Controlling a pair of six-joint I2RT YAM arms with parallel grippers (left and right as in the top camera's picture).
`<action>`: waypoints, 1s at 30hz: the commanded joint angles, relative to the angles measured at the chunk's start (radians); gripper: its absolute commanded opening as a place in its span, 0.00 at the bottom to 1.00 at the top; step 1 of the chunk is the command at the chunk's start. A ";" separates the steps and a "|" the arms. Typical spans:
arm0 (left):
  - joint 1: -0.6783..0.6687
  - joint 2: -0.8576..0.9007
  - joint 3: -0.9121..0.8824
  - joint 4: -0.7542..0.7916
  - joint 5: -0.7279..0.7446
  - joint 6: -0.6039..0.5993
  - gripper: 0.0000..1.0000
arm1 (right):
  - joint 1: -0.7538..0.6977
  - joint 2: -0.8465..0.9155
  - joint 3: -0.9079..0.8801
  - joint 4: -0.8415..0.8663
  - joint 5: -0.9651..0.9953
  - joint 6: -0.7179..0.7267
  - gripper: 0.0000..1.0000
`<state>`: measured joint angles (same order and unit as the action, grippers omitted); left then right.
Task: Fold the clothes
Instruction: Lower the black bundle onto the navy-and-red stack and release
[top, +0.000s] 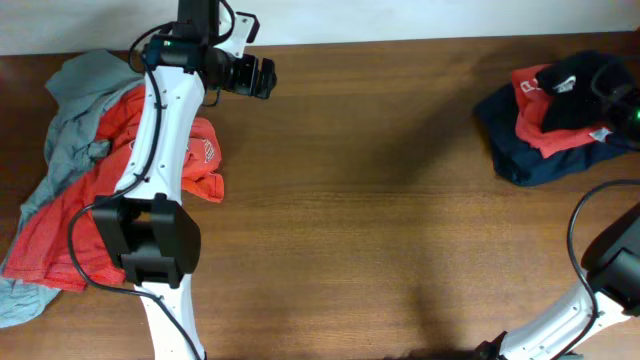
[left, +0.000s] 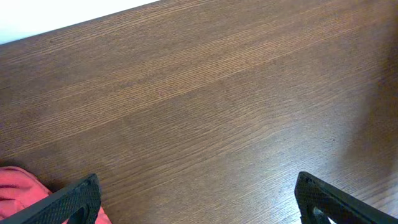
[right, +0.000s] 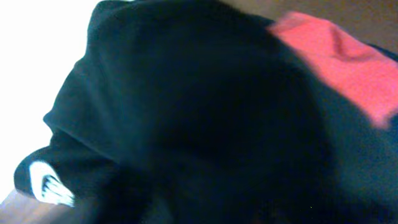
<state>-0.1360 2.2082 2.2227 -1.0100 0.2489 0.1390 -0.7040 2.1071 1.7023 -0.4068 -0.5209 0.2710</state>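
Observation:
A heap of unfolded clothes lies at the table's left: red garments (top: 70, 220), one of which carries a printed patch (top: 205, 155), over a grey garment. My left gripper (top: 262, 78) is open and empty above bare wood at the back, just right of the heap. Its jaws (left: 198, 183) show wide apart, with a red cloth edge (left: 15, 186) beside the left finger. At the back right lies a pile: a navy garment (top: 520, 160), a red one (top: 530, 100) and a black one (top: 575, 95) on top. My right gripper (top: 622, 100) is over this pile. Black cloth (right: 186, 112) fills its view and hides the fingers.
The wooden table (top: 400, 220) runs between the two piles. The left arm's body (top: 150, 240) crosses over the left heap. The right arm's base and cable (top: 600, 280) stand at the front right. A white wall edge (left: 37, 18) borders the table's back.

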 joint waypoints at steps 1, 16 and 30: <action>-0.002 0.000 0.015 -0.001 -0.011 0.021 0.99 | -0.024 0.013 -0.003 -0.024 0.069 0.105 0.68; -0.002 0.000 0.015 0.006 -0.011 0.021 0.99 | -0.117 -0.162 -0.002 -0.241 0.028 0.262 0.73; -0.002 0.000 0.015 0.003 -0.011 0.025 0.99 | -0.069 -0.211 -0.002 -0.048 -0.264 0.201 0.15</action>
<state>-0.1371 2.2082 2.2227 -1.0065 0.2451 0.1398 -0.8116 1.9083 1.7016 -0.5175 -0.7002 0.4908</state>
